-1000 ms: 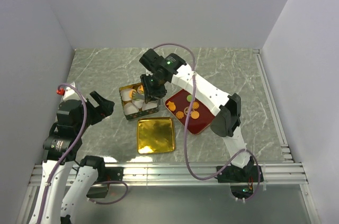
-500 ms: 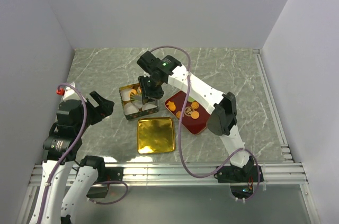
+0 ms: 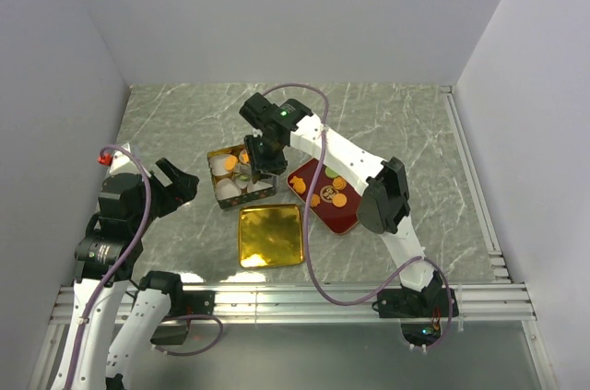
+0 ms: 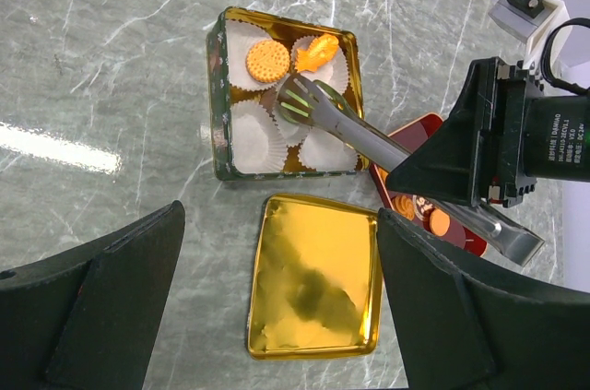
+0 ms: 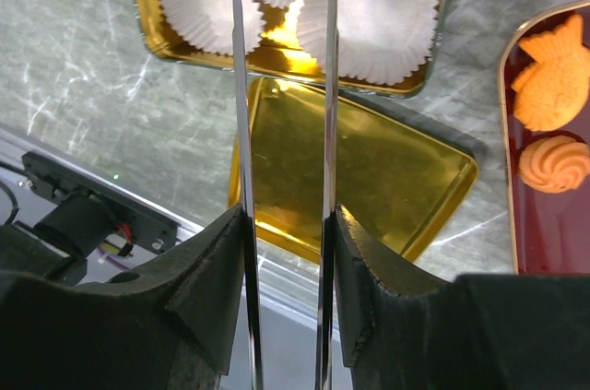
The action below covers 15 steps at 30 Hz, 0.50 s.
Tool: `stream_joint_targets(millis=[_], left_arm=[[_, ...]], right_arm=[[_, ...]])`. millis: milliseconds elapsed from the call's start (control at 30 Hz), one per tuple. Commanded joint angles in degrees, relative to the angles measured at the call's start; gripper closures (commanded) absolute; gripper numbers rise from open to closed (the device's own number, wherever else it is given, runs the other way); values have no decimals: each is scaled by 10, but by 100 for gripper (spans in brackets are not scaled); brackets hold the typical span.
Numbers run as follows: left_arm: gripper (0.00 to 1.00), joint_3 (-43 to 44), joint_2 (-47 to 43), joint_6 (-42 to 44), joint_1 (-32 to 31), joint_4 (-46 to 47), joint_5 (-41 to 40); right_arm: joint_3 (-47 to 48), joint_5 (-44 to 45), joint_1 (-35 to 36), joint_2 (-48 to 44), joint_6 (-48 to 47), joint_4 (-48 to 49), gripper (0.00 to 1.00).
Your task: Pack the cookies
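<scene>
Since a second ago the right arm's elbow has swung in leftward, hiding more of the tray, while the right claw has kept its place over the tin and the left claw has not stirred. Seen from its own wrist, the right claw is clamped on metal tongs, its pads pressing the two blades toward each other. At their tips the tongs pinch a green cookie, held just above the white paper cups inside the tin. Two far cups already hold a round cookie and an irregular orange cookie. Just beside the tin, toward the arm bases, the gold lid lies flat. To the tin's right the red tray carries the other cookies, mostly orange, among them a fish shape and a swirl. At the left of the tabletop, well apart from the tin, the left claw hangs with its fingers spread wide and nothing between them.
</scene>
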Motion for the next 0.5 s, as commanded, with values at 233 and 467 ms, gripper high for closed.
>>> stream_joint_targets(millis=[233,467], left_arm=[[9,0,0,0,3,19,0],[9,0,0,0,4,20,0]], right_arm=[[-7,12,-7,-4,0,11,48],[-15,12,-7,-23,3,18,44]])
